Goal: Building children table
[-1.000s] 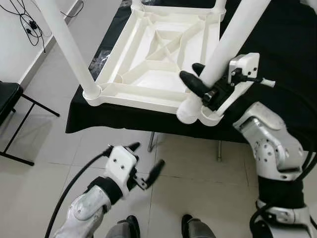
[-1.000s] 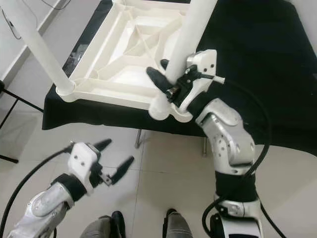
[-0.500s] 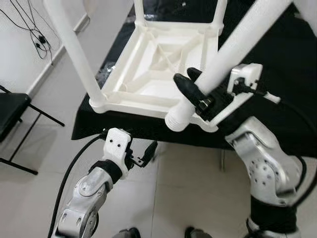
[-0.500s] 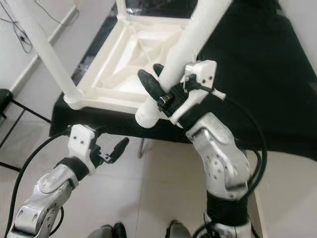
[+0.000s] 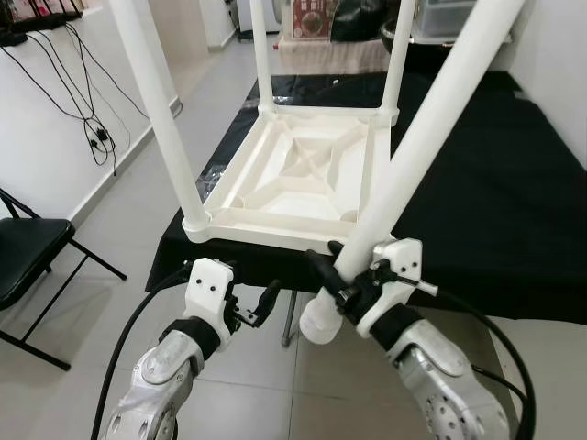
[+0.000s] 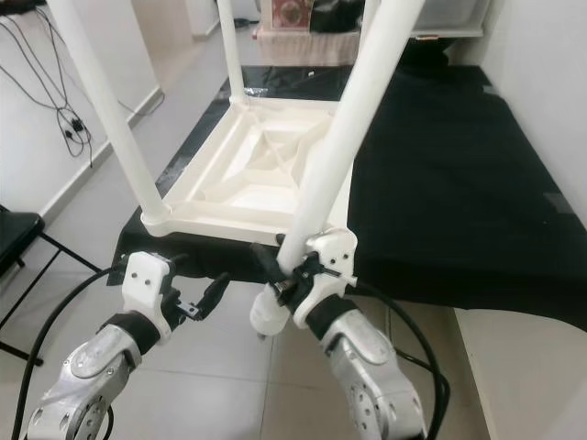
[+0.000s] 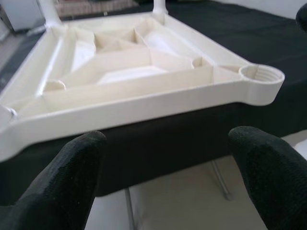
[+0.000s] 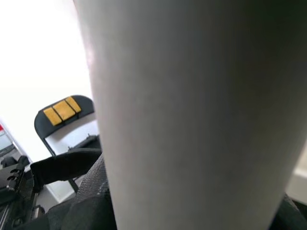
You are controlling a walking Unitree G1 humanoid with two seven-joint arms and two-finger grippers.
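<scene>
The white plastic table top (image 5: 303, 174) lies upside down on a black-covered table (image 5: 514, 183). Three white legs stand in its corners, the nearest one at the near left (image 5: 160, 110). My right gripper (image 5: 341, 273) is shut on the fourth leg (image 5: 431, 119), which is tilted. Its threaded end (image 5: 319, 323) hangs in front of and below the table top's near right corner. In the left wrist view that corner's socket (image 7: 261, 76) is empty. My left gripper (image 5: 249, 310) is open, just below the near edge, with nothing between its fingers (image 7: 57, 182).
A black folding chair (image 5: 27, 261) stands on the tile floor at the left. Black cables (image 5: 92, 128) hang along the left wall. Boxes and other items (image 5: 316, 18) sit beyond the far end of the table. Tile floor lies under both grippers.
The view has tilted up. The held leg's threaded end has come off the near right corner and dropped in front of the edge. My left gripper has risen toward the table's near edge.
</scene>
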